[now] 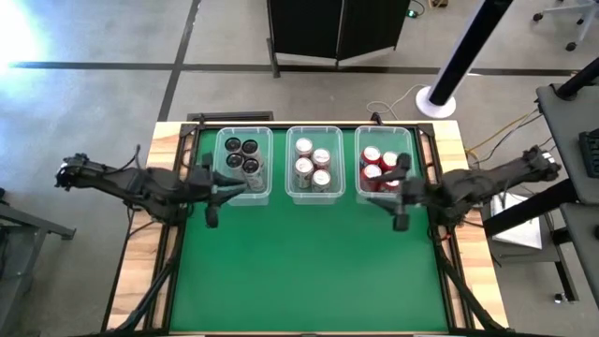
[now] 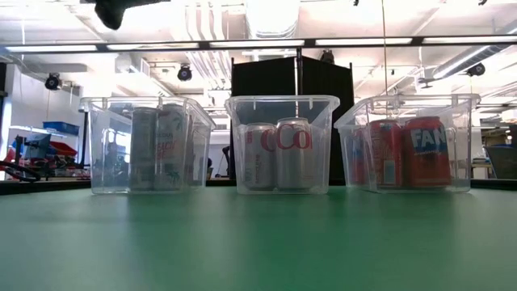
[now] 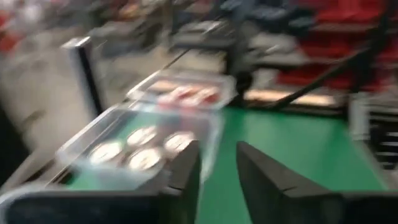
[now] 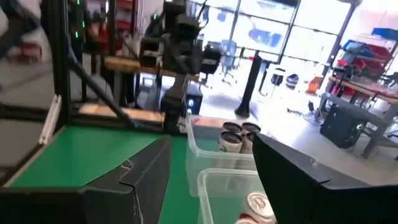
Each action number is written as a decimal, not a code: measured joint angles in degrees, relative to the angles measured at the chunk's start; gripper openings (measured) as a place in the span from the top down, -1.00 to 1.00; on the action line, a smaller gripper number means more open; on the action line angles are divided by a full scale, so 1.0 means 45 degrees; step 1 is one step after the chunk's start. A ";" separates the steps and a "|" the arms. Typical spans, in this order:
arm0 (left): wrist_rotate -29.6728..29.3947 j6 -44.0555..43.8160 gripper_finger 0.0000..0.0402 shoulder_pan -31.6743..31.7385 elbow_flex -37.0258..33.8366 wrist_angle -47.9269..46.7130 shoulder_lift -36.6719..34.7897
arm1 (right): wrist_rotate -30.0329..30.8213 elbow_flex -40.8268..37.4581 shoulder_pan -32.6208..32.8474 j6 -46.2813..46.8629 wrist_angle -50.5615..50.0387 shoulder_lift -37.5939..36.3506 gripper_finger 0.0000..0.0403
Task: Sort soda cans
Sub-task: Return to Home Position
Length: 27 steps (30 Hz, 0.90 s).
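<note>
Green mat (image 1: 309,271) covers the table, with three bins in a row at upper centre of the high view. Left clear rectangular plastic bin (image 1: 221,178) holds four dark-topped soda cans (image 1: 242,154). Middle clear bin (image 1: 314,130) holds four silver-white soda cans (image 1: 313,164). Right clear bin (image 1: 384,130) holds red soda cans (image 1: 377,167). Left gripper (image 3: 217,152) hangs at the left bin's lower edge, fingers narrowly apart, empty. Right gripper (image 4: 211,143) hangs at the right bin's lower edge, fingers wide, empty.

left arm (image 1: 140,185): dark, slim jointed links, bulkier at the wrist | right arm (image 1: 487,183): same dark jointed build | left fingers (image 3: 186,179): black, flat, tapering wedges | right fingers (image 4: 138,180): black, broad, angular, faint pale mark
</note>
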 joint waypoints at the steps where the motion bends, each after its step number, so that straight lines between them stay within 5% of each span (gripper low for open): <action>1: 0.0493 0.0348 0.66 0.0056 -0.0297 0.0502 -0.0321 | -0.0005 -0.0333 0.0000 0.0066 -0.0035 -0.0615 -0.09; 6: 0.1167 0.1128 0.96 0.0496 -0.1474 0.1657 -0.1964 | -0.0001 -0.1808 0.0000 0.0208 0.0054 -0.3265 -0.09; 13: 0.1742 0.1285 0.98 0.0750 -0.2467 0.1727 -0.4471 | 0.0826 -0.3492 -0.0272 0.1430 0.0895 -0.6081 -0.09; 16: 0.1897 0.1560 1.00 0.0750 -0.3053 0.2041 -0.5550 | 0.1331 -0.3772 -0.0855 0.2011 0.0763 -0.6395 -0.07; 27: 0.3538 0.1332 1.00 0.0750 -0.4635 0.2229 -0.8260 | -0.0223 -0.4130 -0.2238 0.1277 -0.0386 -0.7004 0.26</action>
